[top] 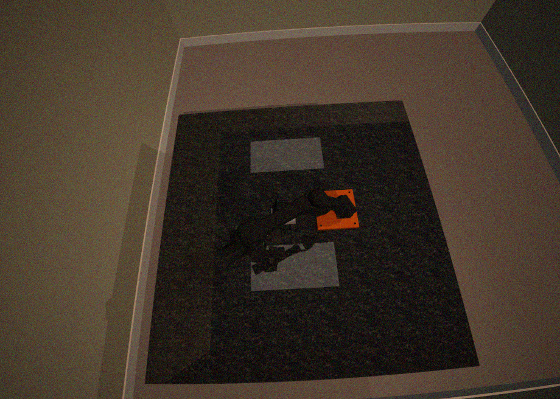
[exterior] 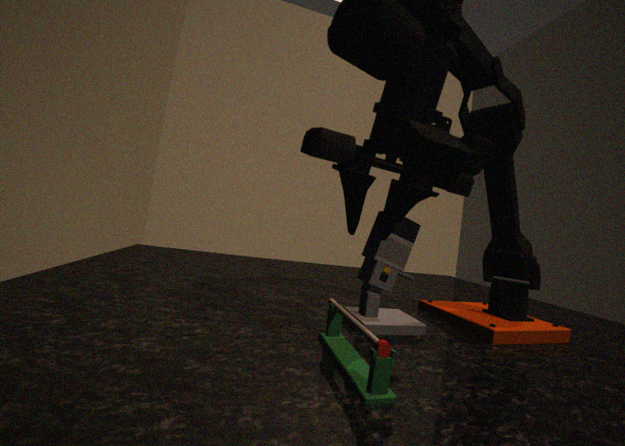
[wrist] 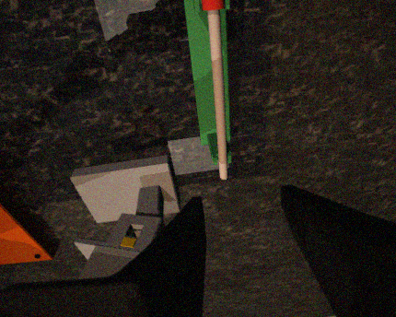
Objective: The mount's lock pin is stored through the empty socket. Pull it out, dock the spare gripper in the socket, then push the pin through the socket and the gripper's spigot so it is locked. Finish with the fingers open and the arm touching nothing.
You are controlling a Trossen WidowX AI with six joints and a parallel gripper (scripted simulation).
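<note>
The lock pin (exterior: 353,320) (wrist: 218,92), pale with a red head (exterior: 384,347) (wrist: 213,4), lies across the uprights of the green rack (exterior: 348,355) (wrist: 199,78). The grey mount (exterior: 401,328) (wrist: 111,193) stands behind it, its tilted socket (exterior: 374,275) (wrist: 150,226) showing yellow in the side hole. The spare gripper (exterior: 393,251), a grey and black block, sits on the socket. My gripper (exterior: 369,223) (wrist: 241,200) is partly open and empty, above the table beyond the pin's headless end. One finger overlaps the spare gripper in view; I cannot tell whether they touch.
The arm's orange base plate (top: 339,223) (exterior: 530,336) (wrist: 5,240) is beside the mount. Two pale rectangular patches, one at the back (top: 287,155) and one nearer the front (top: 311,268), mark the dark table in the top view. The arm hides the rack there.
</note>
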